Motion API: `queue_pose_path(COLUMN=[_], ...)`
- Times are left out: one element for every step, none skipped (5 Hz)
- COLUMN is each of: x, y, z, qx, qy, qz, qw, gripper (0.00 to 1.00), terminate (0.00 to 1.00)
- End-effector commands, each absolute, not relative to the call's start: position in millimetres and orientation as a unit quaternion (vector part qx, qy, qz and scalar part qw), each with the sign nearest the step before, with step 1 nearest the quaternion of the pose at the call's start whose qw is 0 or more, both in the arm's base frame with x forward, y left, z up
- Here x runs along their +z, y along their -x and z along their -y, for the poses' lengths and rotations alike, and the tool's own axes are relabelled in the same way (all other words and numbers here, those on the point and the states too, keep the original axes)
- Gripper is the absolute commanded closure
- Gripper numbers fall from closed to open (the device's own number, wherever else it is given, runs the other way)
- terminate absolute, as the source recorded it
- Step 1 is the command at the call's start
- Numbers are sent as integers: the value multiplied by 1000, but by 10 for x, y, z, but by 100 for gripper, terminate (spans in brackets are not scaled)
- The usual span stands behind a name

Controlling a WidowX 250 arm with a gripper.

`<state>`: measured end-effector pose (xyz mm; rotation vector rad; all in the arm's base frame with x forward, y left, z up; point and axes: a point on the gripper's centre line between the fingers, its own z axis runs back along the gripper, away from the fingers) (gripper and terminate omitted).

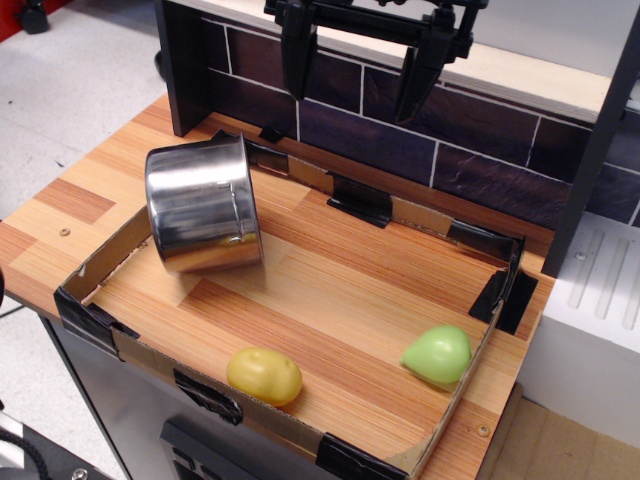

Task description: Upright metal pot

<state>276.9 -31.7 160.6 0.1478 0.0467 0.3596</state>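
Note:
The metal pot (203,205) is a shiny steel cylinder at the left of the wooden tabletop. It is not upright: it is tipped over, with its flat closed base facing left, and its mouth is hidden. I cannot see its handles. My gripper (353,105) hangs high at the back, in front of the tiled wall, up and to the right of the pot and well apart from it. Its two black fingers (298,60) are spread wide and hold nothing.
A low cardboard rim (290,425) with black tape at the corners fences the wooden surface (350,290). A yellow toy food (264,376) lies by the front rim and a green one (438,354) at the front right. A dark tiled wall (400,135) stands behind.

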Motion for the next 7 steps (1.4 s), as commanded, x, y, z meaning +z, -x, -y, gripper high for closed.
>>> queue_pose_path(x=[1606,1680,1625,1627,1458,1306,1152], y=[-2769,-2855,-2956,-2989,-2984,-2950,-2907], z=[317,274,178,25,-141,-305,-417], qx=[179,194,202,197,208,208,216], qy=[-73,-169,-221,-242,-237,-252,-254], qz=[-23,44,53,78,80,75,71], qw=[981,965,953,947,946,942,940], gripper=[0,0,0,0,0,0,0], terminate=[0,0,0,0,0,0,0])
